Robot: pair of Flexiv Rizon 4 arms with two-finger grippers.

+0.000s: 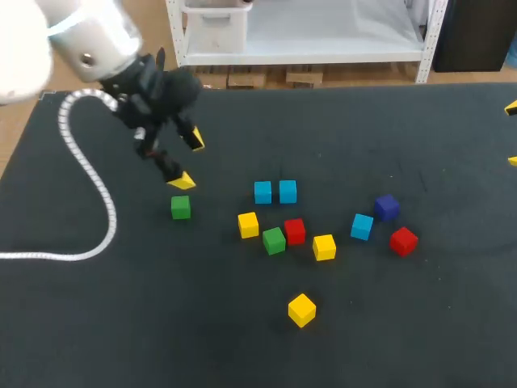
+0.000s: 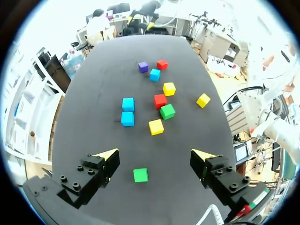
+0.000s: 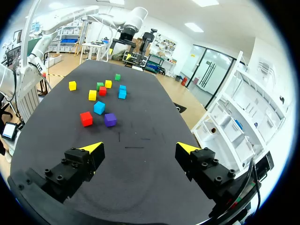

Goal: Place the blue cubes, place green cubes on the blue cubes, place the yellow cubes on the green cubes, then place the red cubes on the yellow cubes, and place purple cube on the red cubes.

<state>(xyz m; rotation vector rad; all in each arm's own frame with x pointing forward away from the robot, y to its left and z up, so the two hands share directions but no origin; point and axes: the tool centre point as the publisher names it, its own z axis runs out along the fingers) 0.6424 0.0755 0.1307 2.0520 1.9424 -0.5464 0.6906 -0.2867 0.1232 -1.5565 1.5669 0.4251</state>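
Fingers (image 2: 108, 155) of L arm spread wide, empty, moving high above the table near lone green cube (image 2: 140, 175) at table (image 1: 363, 323) left; R fingers (image 3: 91, 151) likewise open, empty, far right.

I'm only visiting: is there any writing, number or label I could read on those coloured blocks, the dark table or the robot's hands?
Cubes: no text; their faces are plain colour, for instance the green cube lying apart and the purple cube.
Table: no words or numbers.
Left end effector and right end effector: no legible label, only yellow tips and black bodies.
So there is nothing to read.
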